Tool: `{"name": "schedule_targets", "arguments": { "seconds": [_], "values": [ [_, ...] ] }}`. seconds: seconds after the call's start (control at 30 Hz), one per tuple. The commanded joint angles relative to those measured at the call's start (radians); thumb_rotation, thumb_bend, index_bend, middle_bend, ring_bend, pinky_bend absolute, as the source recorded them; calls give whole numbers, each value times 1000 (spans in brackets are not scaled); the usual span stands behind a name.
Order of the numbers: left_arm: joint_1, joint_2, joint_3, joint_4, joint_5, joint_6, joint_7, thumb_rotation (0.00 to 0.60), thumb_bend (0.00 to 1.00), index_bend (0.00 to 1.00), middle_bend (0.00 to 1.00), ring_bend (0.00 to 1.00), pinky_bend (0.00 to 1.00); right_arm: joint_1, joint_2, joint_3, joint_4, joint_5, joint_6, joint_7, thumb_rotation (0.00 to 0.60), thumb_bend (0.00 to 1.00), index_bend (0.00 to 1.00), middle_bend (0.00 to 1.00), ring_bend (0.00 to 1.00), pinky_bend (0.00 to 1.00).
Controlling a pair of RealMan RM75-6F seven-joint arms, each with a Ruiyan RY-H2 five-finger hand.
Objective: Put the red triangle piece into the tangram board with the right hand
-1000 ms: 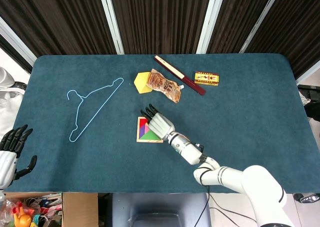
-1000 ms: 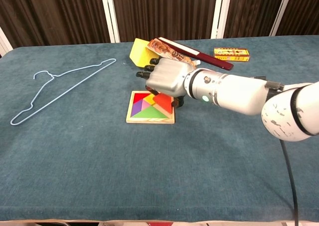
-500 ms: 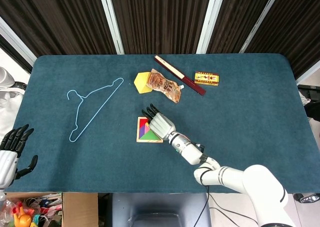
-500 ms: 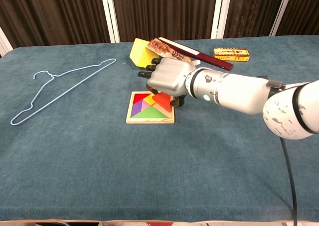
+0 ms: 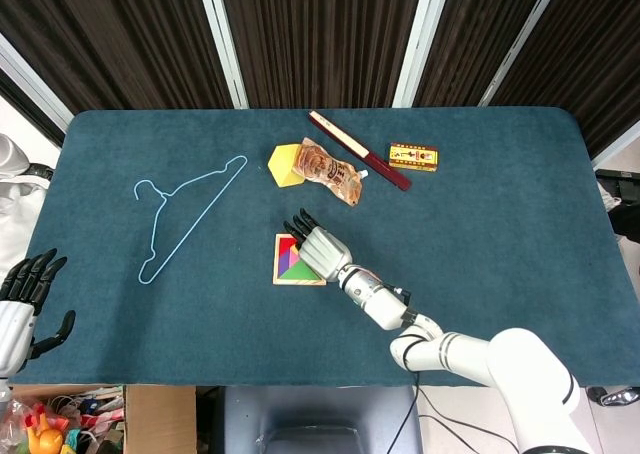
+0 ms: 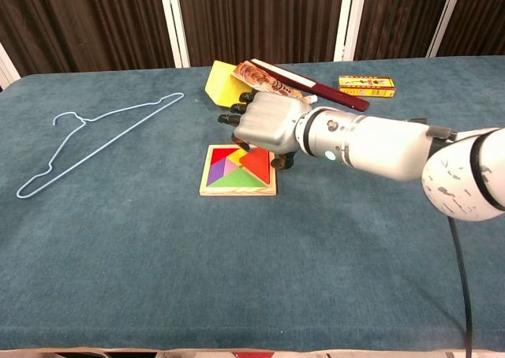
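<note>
Both hands differ: your right hand (image 6: 264, 124) curls its fingers (image 6: 233, 118) over the red triangle piece (image 6: 257, 162) in the square wooden tangram board (image 6: 237, 188); whether they grip it, you cannot tell; left hand (image 5: 22, 296) fingers spread, holding nothing.

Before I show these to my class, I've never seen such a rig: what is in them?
A two-armed robot with finger-bearing hands sits at a blue table. One picture looks down from its head, the other forward from its chest. The right robot hand hovers over a wooden tangram board, where the red triangle piece lies among the coloured pieces; whether the fingers touch it is hidden. The left robot hand waits open beside the table's edge, holding nothing. Also there: a blue wire hanger, a yellow block, a snack packet, a dark red stick and a small box.
</note>
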Motion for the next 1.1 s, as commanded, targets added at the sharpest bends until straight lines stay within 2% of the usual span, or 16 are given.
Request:
{"name": "schedule_targets", "arguments": {
  "seconds": [0.03, 0.33, 0.5, 0.6, 1.1],
  "values": [
    [0, -1, 0, 1, -1, -1, 1, 600, 463, 0, 0, 0, 74, -1, 4, -1, -6, -1, 2, 1, 600, 459, 435, 76, 0, 0],
    [-2, -2, 0, 2, -2, -5, 2, 600, 461, 0, 0, 0, 74, -16, 50, 13, -66, -9, 40, 44, 600, 459, 382, 75, 0, 0],
    [-1, -3, 0, 2, 1, -2, 3, 600, 463, 0, 0, 0, 74, -24, 87, 12, -86, 4, 39, 32, 600, 459, 396, 74, 0, 0],
    [-3, -3, 1, 2, 1, -5, 3, 600, 462, 0, 0, 0, 74, -27, 98, 7, -86, 25, 28, 13, 600, 498, 425, 71, 0, 0],
    [-3, -4, 1, 2, -2, -6, 8, 600, 462, 0, 0, 0, 74, -6, 41, -2, -28, 64, -9, -8, 600, 524, 469, 71, 0, 0]
  ]
}}
